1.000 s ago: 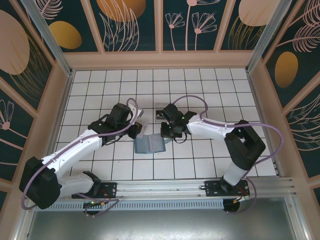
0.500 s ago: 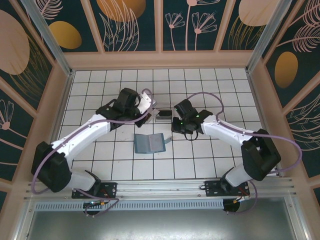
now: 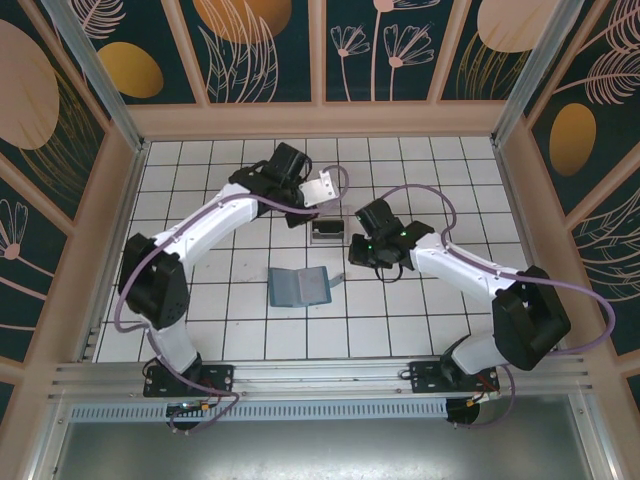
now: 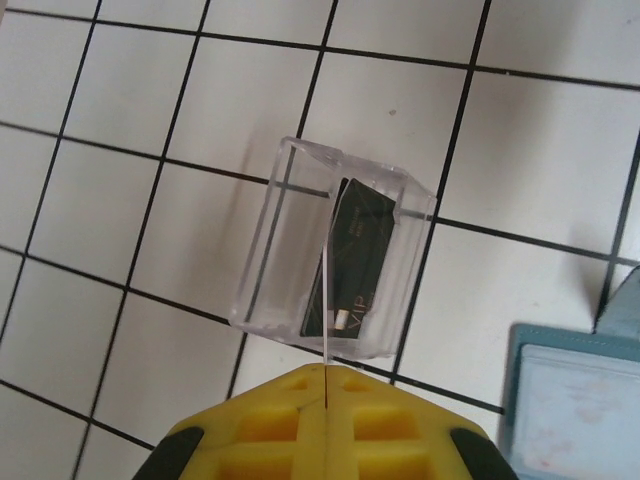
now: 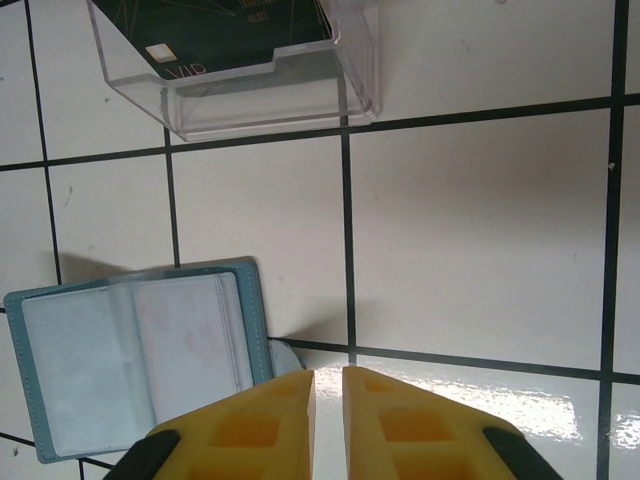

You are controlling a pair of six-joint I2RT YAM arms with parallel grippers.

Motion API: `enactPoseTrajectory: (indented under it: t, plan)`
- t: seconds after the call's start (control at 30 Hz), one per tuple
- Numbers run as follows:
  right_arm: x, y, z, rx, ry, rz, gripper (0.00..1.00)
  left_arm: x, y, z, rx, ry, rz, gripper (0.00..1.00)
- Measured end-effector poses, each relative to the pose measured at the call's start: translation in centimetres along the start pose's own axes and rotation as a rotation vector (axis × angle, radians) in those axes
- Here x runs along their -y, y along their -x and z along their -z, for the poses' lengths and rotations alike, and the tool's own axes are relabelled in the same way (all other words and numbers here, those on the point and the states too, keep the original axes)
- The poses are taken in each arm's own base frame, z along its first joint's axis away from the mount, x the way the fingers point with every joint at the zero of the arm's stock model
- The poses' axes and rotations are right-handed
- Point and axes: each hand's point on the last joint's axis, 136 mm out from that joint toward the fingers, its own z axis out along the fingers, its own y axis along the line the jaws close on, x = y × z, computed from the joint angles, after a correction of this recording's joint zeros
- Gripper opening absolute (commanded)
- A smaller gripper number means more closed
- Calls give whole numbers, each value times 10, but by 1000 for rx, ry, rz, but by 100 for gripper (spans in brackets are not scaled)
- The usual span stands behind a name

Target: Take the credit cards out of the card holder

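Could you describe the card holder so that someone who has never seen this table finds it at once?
On the white tiled table, look at the middle, just nearer the arm bases than the clear plastic box. The card holder lies there flat and open, a teal-blue folding wallet with greyer pockets inside. It is opaque, whereas the box is transparent and holds a dark card.
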Motion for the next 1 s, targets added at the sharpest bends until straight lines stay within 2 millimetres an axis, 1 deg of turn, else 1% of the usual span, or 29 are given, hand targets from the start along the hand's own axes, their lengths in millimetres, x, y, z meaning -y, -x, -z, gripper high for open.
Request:
enactPoseTrajectory:
  t: [0.2,0.43,0.73,1.0]
  plan:
    - [2,0,3,9,-8,-1,16,-11,8,-16,-43,-40,-97,0]
    - [9,-2,9,19,-18,-12,16,-22,19,-27,-64,-68,-155,0]
    - [12,2,15,38,-22,-35,16,-24,17,-40,-93,-101,-184,0]
    - [15,1,16,42,-30,-39,16,-21,15,-50,-100,-137,-186,0]
